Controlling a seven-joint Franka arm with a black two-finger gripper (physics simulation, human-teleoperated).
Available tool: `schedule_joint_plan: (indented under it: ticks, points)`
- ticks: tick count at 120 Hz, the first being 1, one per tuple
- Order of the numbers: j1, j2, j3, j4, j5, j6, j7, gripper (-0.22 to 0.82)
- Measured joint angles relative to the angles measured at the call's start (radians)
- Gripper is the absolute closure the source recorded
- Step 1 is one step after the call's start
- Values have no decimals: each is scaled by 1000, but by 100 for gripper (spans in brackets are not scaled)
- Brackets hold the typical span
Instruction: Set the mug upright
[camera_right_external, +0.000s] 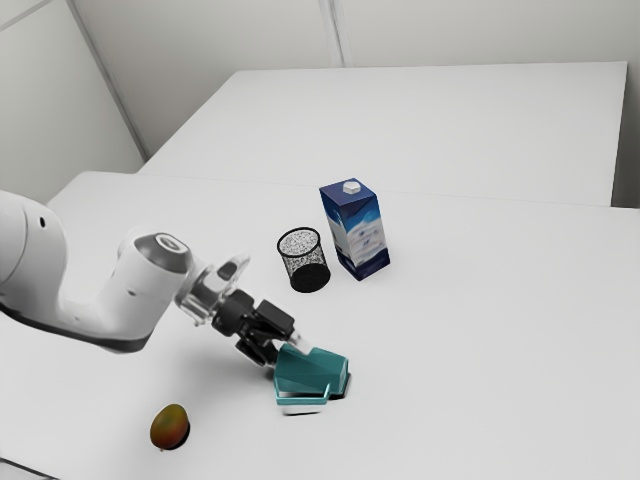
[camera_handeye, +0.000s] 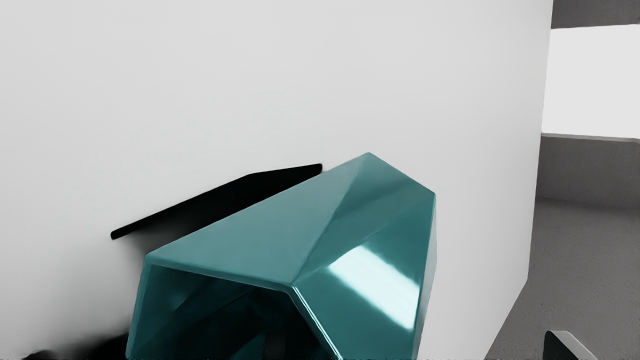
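The mug (camera_right_external: 311, 370) is lying on its side on the table (camera_right_external: 470, 330), not standing up. From where I look, its mouth is turned toward the gripper (camera_right_external: 287, 352) and its base toward the exterior view's right. The handle (camera_right_external: 302, 400) is on the side nearest that view's camera. It's a teal thing with flat, angular sides, and there's a dark shadow along the table just beside it.

The gripper is right up at the mug's mouth end, tilted down toward it. Its fingers stand apart, with no grip on the mug. In the wrist view one fingertip (camera_handeye: 565, 345) is clear of the mug's outer wall. Something dark shows inside the mouth; I can't make out what it is, nor whether either finger touches the mug.

Beyond the mug, farther from the exterior view's camera, is the mesh bin (camera_right_external: 303, 260), upright with its open end up. Also beyond the mug, and a little toward the exterior view's right, stands the blue and white carton (camera_right_external: 356, 228), close beside the bin. The mango (camera_right_external: 170, 427) rests well apart from the mug, toward the exterior view's left and nearer the camera.
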Motion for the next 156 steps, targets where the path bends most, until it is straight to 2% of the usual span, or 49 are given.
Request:
schedule_joint_plan:
  ticks: [49, 67, 93, 121, 140, 156]
  points:
    - [-9, 0, 0, -9, -16, -38, 105, 58]
    - [-8, -5, -1, -7, -17, -42, 131, 70]
    - [10, -15, -10, -3, -14, -39, 164, 76]
    - [20, -99, -64, 3, 20, -17, 171, 78]
    - [17, -157, -102, 14, 139, 35, 125, 79]
    - [18, -191, -136, 34, 368, 98, 40, 79]
